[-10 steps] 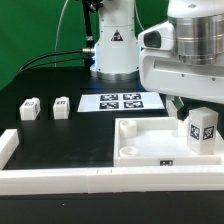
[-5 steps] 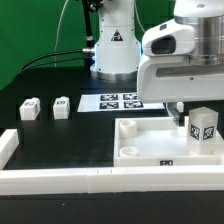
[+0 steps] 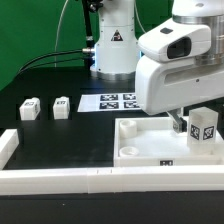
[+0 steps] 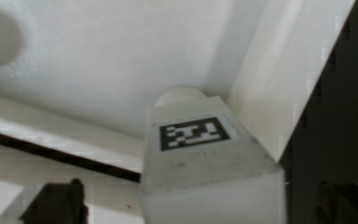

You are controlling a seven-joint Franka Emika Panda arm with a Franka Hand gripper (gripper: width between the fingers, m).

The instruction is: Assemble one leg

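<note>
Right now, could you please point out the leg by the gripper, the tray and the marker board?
leg [image 3: 204,129], exterior view, tagged front face.
tray [image 3: 142,140], exterior view, bare floor.
marker board [image 3: 119,101], exterior view, middle.

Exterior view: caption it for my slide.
Robot gripper poised at the tagged leg standing upright in the white tray.

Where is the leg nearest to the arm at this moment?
On the exterior view's right, the leg stands upright at the end of the white tray piece, close beside the claw.
</note>
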